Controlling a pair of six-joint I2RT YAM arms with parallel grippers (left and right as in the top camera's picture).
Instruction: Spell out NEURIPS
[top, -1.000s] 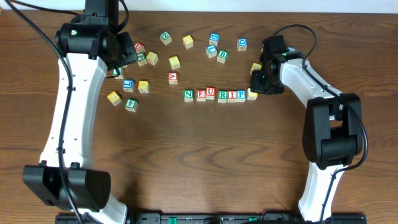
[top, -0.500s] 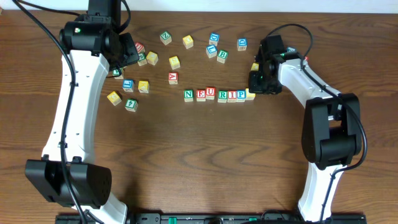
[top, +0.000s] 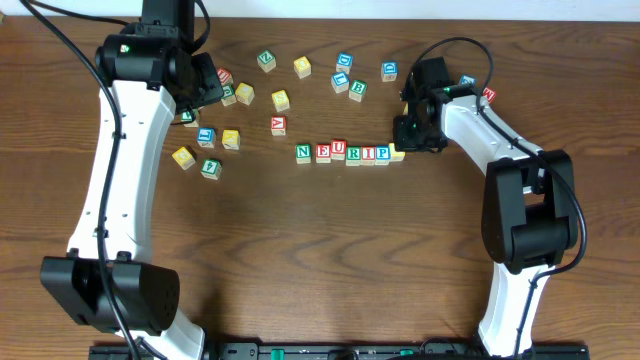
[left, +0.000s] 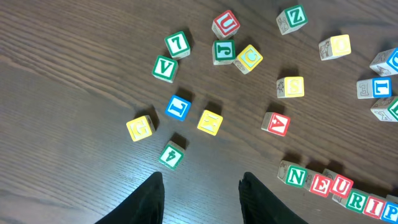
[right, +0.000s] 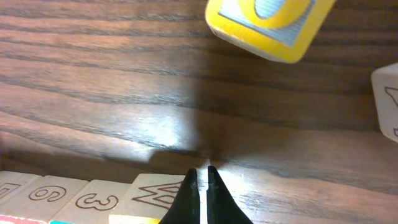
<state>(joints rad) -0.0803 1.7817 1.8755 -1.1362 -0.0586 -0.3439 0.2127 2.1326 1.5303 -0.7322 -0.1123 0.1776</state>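
Observation:
The cubes N (top: 303, 152), E (top: 322, 152), U (top: 338, 149), R (top: 356, 153), I (top: 371, 153) and P (top: 384, 153) stand in a row at mid table. A yellow-topped cube (top: 398, 153) sits against the P end. My right gripper (top: 408, 140) is shut and empty, its tips low at that cube's far right corner. In the right wrist view the shut right gripper (right: 203, 171) rests beside the cube's white side face (right: 152, 191). My left gripper (left: 202, 186) hangs open over bare wood; the left wrist view shows the row's N (left: 297, 176) at lower right.
Loose letter cubes are scattered behind the row (top: 345, 62) and at the left (top: 207, 136). One yellow cube with a yellow letter (right: 267, 25) lies just beyond the right fingertips. Two more cubes (top: 488, 95) sit behind the right arm.
The right gripper has slid left, still shut, and pushed the yellow-topped cube up against the P. The left arm has barely moved.

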